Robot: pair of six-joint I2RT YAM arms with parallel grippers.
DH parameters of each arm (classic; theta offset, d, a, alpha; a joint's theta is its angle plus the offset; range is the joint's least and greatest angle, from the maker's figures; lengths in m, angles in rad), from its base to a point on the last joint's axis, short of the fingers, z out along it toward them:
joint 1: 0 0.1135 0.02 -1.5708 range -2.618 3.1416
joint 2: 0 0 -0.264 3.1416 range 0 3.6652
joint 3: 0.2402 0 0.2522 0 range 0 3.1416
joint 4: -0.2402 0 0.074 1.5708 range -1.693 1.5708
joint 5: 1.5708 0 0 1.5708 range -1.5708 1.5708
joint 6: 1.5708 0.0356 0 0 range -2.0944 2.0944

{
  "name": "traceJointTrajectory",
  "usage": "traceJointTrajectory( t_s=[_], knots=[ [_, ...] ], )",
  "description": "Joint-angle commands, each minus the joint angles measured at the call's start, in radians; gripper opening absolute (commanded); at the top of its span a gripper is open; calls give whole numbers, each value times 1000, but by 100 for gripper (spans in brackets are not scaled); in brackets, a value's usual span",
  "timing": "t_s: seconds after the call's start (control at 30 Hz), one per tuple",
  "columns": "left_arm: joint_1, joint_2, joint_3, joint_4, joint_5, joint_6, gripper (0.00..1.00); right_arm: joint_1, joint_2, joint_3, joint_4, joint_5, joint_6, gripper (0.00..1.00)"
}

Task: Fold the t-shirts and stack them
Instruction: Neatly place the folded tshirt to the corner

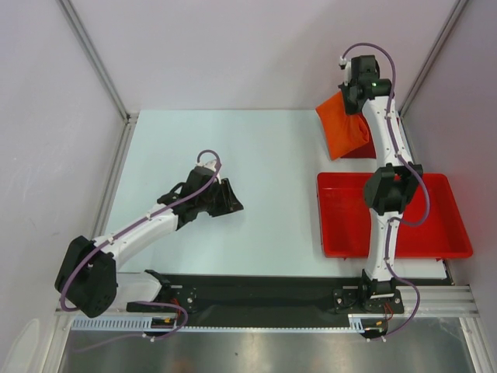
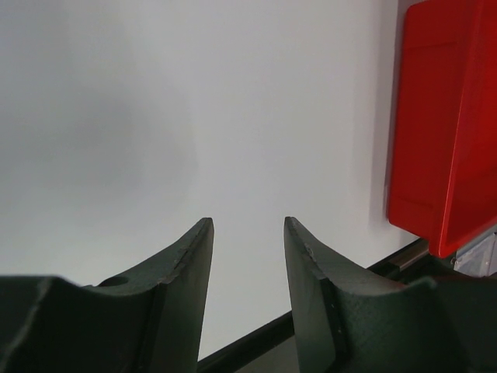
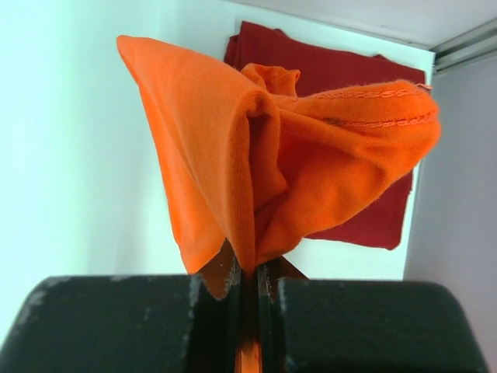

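Dark green fingers [image 2: 182,295] of the left end effector [image 2: 247,225] fill the bottom of the left wrist view. The 2 curved blades stand moderately apart with nothing between them, only the bare pale desk [image 2: 155,116] beyond. At the right edge of that frame stands a corner of the red tray [image 2: 443,116], and a black strip [image 2: 248,346] runs diagonally under the fingers at the bottom. In the top view the left arm [image 1: 147,225] reaches from the lower left toward the centre, its end effector over bare desk and well apart from both shirts.

The right end effector [image 3: 250,273] is clamped on the orange t-shirt [image 3: 233,155], its jaws nearly together with a thin fold of cloth pinched between them. In the right wrist view the shirt bunches outward from the grip across the middle of the frame, a stitched hem showing at its upper right. Behind it, toward the upper right, the dark red t-shirt [image 3: 349,78] lies flat on the desk as a folded square, close to the desk's corner. In the top view the right arm [image 1: 388,194] stretches over the tray to the upper right of the frame. There the orange shirt hangs from the grip and covers most of the dark red one, which shows only as a sliver at the orange cloth's lower right edge. Whether the 2 shirts touch I cannot tell.
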Motion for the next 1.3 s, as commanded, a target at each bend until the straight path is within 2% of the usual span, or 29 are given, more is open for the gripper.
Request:
traceJointTrajectory(
  t_s=[0.0, 0.53, 1.27],
  knots=[
    [7, 8, 30, 31, 22, 8, 47, -17, -111, 11, 23, 16, -8, 0],
    [8, 34, 50, 39, 39, 9, 47, -43, -90, 22, 23, 7, -9, 0],
    [16, 85, 90, 19, 47, 26, 47, -81, 67, 120, 76, 2, -29, 0]
  ],
)
